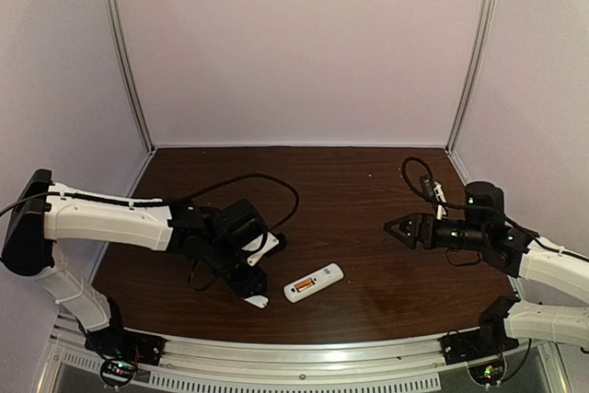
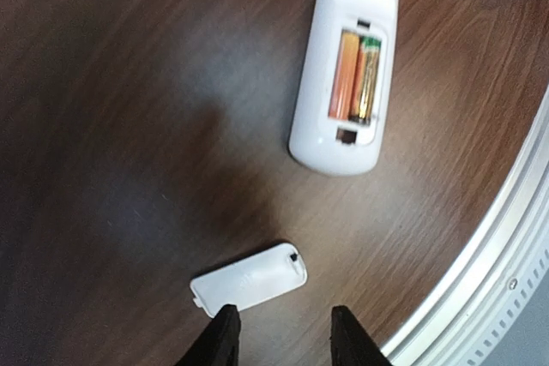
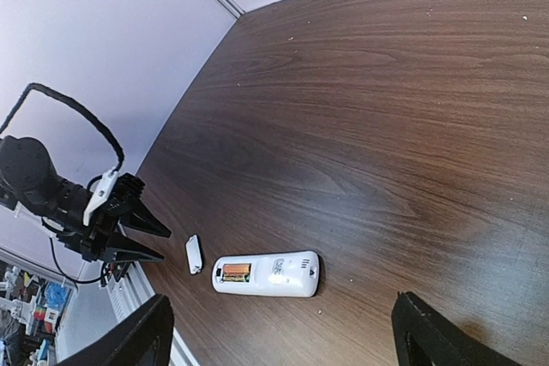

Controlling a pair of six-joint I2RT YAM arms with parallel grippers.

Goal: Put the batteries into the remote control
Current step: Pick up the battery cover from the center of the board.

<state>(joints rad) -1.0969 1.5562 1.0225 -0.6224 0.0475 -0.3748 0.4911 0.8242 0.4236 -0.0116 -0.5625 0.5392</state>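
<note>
Saw remote control (image 1: 322, 279) lying back-up, long axis slanting near-left to far-right, batteries (image 2: 356, 76) lengthwise inside; left jaws and right jaws apart, empty.

Table (image 1: 368, 218): dark brown wood-grain top, and I note a few pale specks scattered toward its far side. Toward my edge the remote control (image 1: 314, 283) lies flat on the wood, back up, its bay uncovered, with the batteries (image 2: 356, 75) seated side by side inside, orange next to golden-brass. The small white cover (image 2: 249, 279) lies flat on the wood too, near the remote's bay end but not touching it, off to my left of it.
</note>
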